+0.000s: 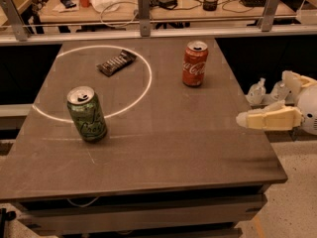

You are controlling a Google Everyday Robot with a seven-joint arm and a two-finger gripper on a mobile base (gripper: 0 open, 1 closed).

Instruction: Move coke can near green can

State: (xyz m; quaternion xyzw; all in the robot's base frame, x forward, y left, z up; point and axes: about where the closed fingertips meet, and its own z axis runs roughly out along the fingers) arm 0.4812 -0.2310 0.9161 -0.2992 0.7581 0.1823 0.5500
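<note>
**Two cans, well apart, on a grey desk**

The grey desk (173, 152) fills the scene, with a cluttered workbench (124, 6) behind it. A white ring (149, 78) is marked on the desk's far left part. My gripper (267, 103) hangs off the desk's right edge, level with its near half, its cream fingers (270, 119) spread apart with nothing between them. The green can (87, 114) stands upright on the ring's near edge, at the left. The coke can (194, 63) stands upright outside the ring, at the far right, well apart from the green can. A dark snack bar (117, 63) lies flat inside the ring.
</note>
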